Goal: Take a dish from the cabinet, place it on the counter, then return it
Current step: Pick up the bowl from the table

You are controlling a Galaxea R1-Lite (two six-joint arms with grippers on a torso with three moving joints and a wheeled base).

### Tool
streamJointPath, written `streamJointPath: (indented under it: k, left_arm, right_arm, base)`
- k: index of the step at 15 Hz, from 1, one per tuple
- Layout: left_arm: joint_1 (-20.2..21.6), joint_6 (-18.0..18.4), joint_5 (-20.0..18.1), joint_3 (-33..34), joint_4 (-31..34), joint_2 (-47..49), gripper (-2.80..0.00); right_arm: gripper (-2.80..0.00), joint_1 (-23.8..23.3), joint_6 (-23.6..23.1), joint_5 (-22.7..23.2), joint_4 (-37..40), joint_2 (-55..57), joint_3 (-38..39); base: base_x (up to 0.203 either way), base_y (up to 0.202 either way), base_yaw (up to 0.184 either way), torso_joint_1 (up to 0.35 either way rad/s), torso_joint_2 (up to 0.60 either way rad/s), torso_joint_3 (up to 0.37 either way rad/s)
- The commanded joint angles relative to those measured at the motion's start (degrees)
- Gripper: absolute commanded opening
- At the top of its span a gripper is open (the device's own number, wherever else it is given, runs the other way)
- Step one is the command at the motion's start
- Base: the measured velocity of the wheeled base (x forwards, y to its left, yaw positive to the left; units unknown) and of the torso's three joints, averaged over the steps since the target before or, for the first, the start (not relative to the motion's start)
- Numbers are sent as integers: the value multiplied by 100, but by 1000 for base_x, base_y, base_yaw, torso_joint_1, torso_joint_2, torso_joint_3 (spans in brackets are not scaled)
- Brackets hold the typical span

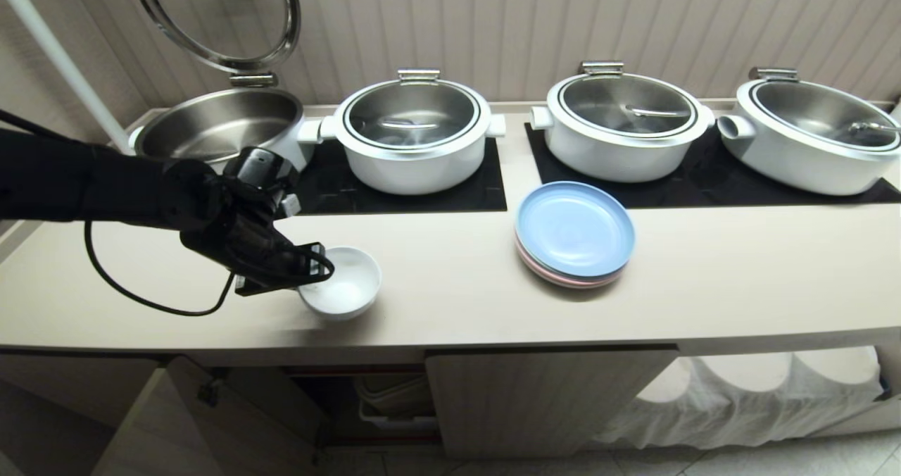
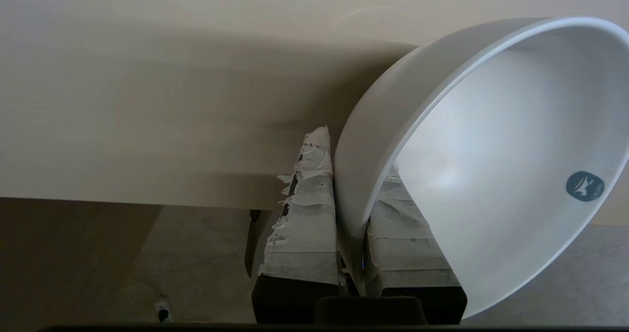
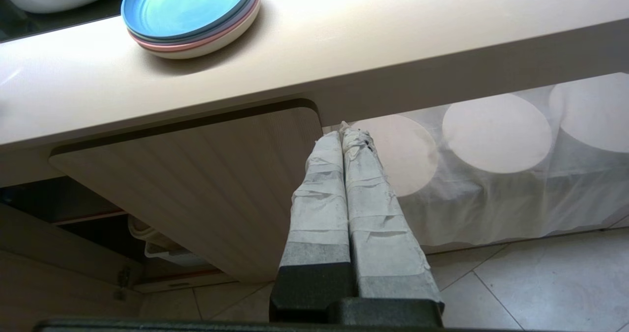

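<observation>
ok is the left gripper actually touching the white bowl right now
Touching. In the left wrist view the left gripper has the white bowl's rim wall pinched between its two taped fingers, one outside and one inside.

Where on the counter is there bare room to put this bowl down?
Free: the front strip between the bowl and the plates, and the wide stretch of counter right of the plates. Crowded: the back row of pots on black mats, and the left end, where the left gripper pinches the bowl's rim.

Ribbed beige wall panelling (image 1: pixel 577 18) above, pale floor tiles (image 3: pixel 540 292) below.
</observation>
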Motion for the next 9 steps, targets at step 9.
streamJointPath:
  k: [9]
  left_arm:
    - [133,-484,-85,751,11,-776,-280]
  right_arm:
    - [-280,2,5,-2,-2,7,1]
  base:
    - [0,0,0,0,0,0]
